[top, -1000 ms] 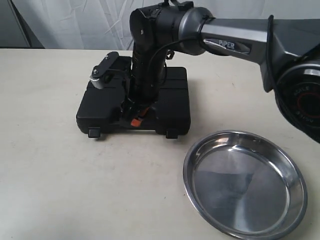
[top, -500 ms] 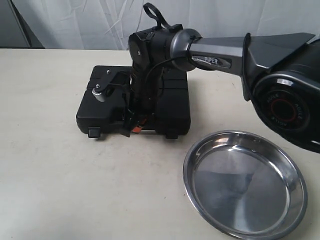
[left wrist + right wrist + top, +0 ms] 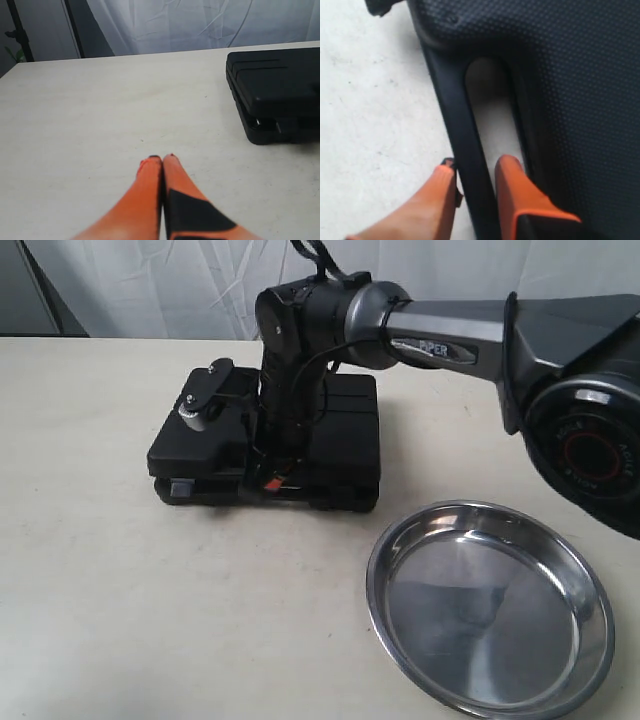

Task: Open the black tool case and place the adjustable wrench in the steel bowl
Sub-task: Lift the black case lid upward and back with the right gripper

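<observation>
The black tool case [image 3: 335, 435] lies on the table at the back left, its lid raised a crack along the front edge. My right gripper [image 3: 272, 480] reaches across to the case's front. In the right wrist view its orange fingers [image 3: 512, 190] sit on either side of the moulded handle bar [image 3: 465, 145], shut on it. The steel bowl [image 3: 490, 612] stands at the front right with nothing in it. The adjustable wrench is hidden inside the case. My left gripper [image 3: 161, 159] hovers over bare table, shut on nothing, with the case [image 3: 280, 85] off to one side of it.
The right arm's wrist and forearm [image 3: 440, 335] hang over the case's middle. A black bracket with a silver knob [image 3: 200, 400] stands above the case's left part. White curtain behind the table [image 3: 120, 590].
The front edge of the lid has come up a little with my right gripper, leaving a gap at the front left corner. The right arm has shifted slightly.
</observation>
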